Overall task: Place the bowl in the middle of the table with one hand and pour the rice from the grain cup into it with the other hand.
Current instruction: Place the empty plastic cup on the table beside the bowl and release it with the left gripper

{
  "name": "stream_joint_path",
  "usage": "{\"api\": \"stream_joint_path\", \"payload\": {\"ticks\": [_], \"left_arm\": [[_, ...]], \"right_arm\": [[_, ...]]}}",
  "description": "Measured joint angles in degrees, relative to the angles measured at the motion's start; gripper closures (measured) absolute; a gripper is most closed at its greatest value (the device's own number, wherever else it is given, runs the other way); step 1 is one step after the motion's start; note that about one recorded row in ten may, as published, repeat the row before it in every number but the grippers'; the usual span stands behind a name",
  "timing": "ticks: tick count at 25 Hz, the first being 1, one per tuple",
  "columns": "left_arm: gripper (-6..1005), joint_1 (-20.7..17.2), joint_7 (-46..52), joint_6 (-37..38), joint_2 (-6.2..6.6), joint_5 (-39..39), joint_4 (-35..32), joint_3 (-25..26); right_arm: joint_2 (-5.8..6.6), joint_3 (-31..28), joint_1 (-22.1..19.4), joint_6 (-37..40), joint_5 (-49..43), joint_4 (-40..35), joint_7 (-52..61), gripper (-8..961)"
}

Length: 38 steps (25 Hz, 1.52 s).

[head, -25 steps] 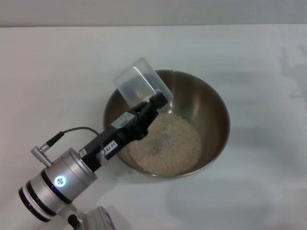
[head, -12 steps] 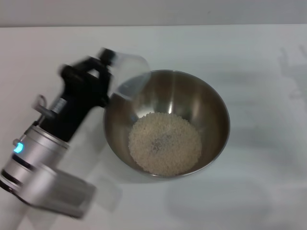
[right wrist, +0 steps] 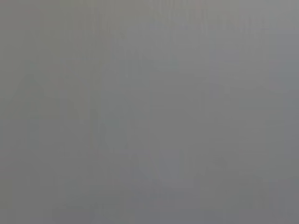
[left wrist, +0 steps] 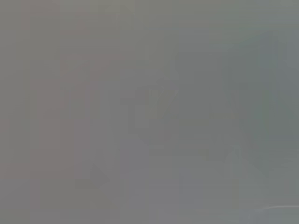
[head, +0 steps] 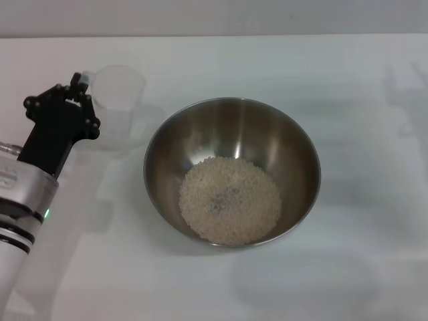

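Observation:
The bowl (head: 294, 144) is a wide stainless-steel one standing near the middle of the white table (head: 267, 60). A round heap of pale rice (head: 229, 199) lies in its bottom. The grain cup (head: 119, 100) is translucent, upright and looks empty; it is at the far left, just clear of the bowl's rim. My left gripper (head: 79, 93) is right against the cup's left side, with the arm running down to the near left corner. Both wrist views show only flat grey. The right arm is out of view.
Faint shadows of arm parts fall on the table at the far right (head: 404, 93). The table's far edge runs along the top of the head view.
The left arm swung from over the bowl out to the left, turning the cup from tipped over the rice back to upright beside the bowl. The rice heap stays in the bowl.

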State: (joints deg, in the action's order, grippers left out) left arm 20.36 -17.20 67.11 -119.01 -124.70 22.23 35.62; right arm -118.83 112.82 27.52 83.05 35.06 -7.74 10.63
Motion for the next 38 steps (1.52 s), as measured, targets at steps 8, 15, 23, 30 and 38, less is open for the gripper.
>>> {"api": "stream_joint_path", "payload": {"ticks": [8,15,23,30,38], "left_arm": [[977,0.53,7.71,-9.76,-0.08,1.48,0.01,4.37],[976,0.66,9.45,-12.22,-0.16,1.62,-0.12,5.67],[972,0.31,9.52,-12.34,-0.17,1.66,-0.67,5.09],[778,-0.93,9.57,-12.04,-0.13,1.29,-0.71,5.03],[537,-3.51,9.60,-10.44,0.10,1.25,-0.70,5.04]], "right_arm": [[0.00,0.20,-0.18,0.19,-0.10,-1.15,0.20,415],[0.00,0.20,-0.19,0.19,-0.10,-1.42,0.25,414],[0.01,0.20,-0.19,0.19,-0.10,-1.49,0.27,414],[0.01,0.19,-0.10,-0.21,-0.09,-1.49,0.27,414],[0.00,-0.17,0.22,-0.85,-0.08,-1.15,0.22,413]]}}
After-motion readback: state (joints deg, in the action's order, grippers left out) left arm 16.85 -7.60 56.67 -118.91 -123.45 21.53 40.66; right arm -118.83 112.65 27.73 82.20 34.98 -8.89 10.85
